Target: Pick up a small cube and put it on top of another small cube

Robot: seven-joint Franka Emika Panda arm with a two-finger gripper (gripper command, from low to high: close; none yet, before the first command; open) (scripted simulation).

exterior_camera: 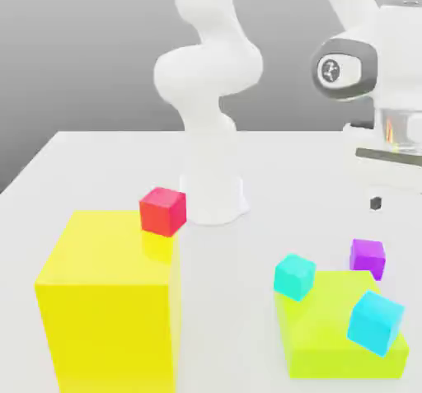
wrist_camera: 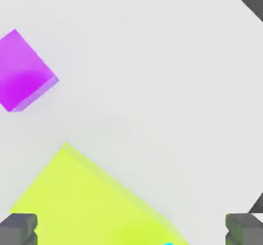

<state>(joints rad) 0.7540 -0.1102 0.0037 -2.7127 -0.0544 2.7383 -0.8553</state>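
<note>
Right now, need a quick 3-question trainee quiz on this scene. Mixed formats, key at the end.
1. True or false: the red cube lies flat on the table.
2. Multiple choice: the purple cube sits
A) on top of the low yellow-green block
B) on the table, just behind that block in the exterior view
C) between the gripper's fingers
3. Fill in: the gripper is ____ and holds nothing.

Key
1. False: it rests on the tall yellow block's back corner.
2. B
3. open
</note>
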